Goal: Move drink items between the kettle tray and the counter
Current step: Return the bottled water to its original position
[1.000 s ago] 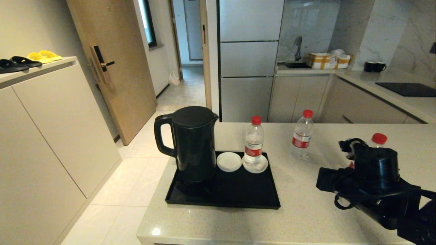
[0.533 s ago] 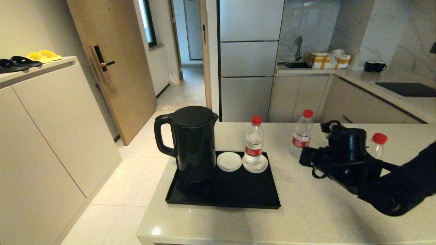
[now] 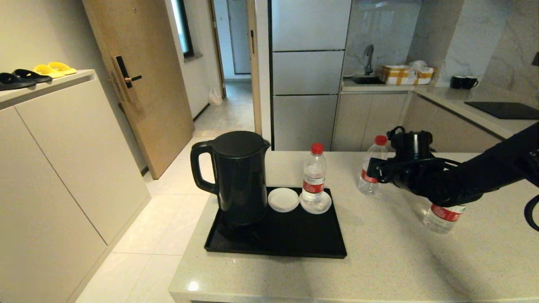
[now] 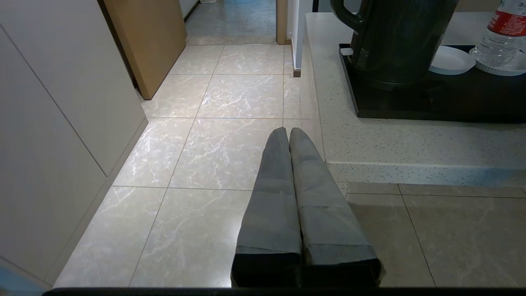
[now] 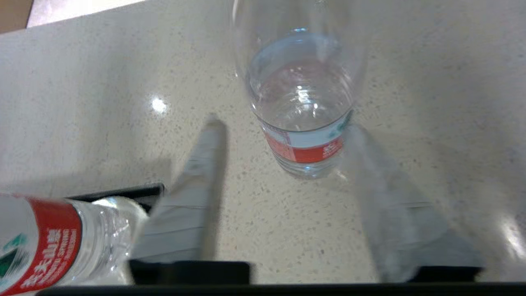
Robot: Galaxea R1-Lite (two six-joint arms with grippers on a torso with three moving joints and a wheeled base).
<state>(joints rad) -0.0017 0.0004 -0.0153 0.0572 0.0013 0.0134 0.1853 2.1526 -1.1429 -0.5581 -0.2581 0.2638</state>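
Note:
On the black kettle tray (image 3: 294,240), one red-capped water bottle (image 3: 313,179) stands on a white saucer. A second bottle (image 3: 367,179) stands on the beige counter (image 3: 379,261) to the tray's right. My right gripper (image 3: 376,172) is level with this bottle's label. In the right wrist view the right gripper (image 5: 283,127) is open. That bottle (image 5: 304,102) sits just past the fingertips (image 5: 211,133), untouched. A third bottle (image 3: 442,214) stands under my right forearm, its cap hidden. My left gripper (image 4: 287,130) is shut and empty over the floor beside the counter.
A black kettle (image 3: 240,176) fills the tray's left half, with an empty white saucer (image 3: 283,199) beside it. The counter's left edge drops to tiled floor (image 4: 230,94). A cabinet with slippers (image 3: 38,71) stands far left. The tray bottle (image 5: 41,242) shows beside the right gripper.
My right arm has swung from the near right of the counter up and leftward to the middle bottle. The third bottle's cap is now covered by the forearm.

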